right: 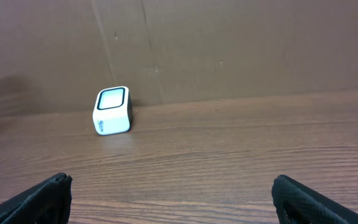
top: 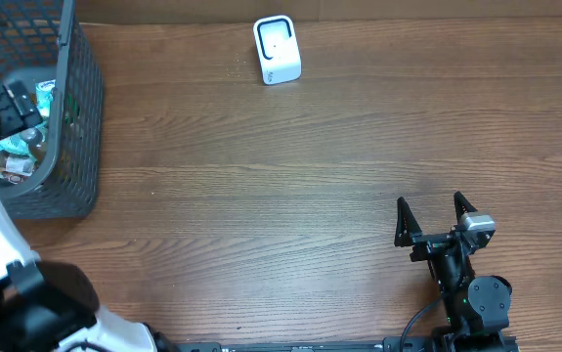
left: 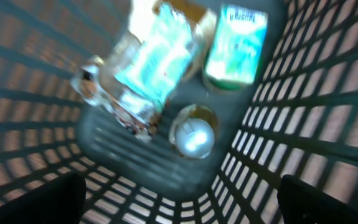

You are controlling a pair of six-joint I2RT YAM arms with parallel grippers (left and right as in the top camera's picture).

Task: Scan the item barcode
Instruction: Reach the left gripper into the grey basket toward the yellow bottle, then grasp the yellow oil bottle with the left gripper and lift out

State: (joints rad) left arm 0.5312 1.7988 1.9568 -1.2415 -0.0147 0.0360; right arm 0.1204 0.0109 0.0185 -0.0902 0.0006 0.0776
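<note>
Hung left gripper wide open over the grey basket, far left. Spotted the item inside: shiny teal bag, likely light, soft and slippery. Best pinched at an edge. Rested right gripper wide open, near right.

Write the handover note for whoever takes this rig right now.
Left end effector: open, empty, pointed down into the basket above the items.
Right end effector: open, empty, low over the table at its near right, facing the scanner.
Scanner: far edge, near the middle.
Done: nothing picked, nothing scanned.
Left: grasp an item from the basket and show its barcode to the scanner.
</note>
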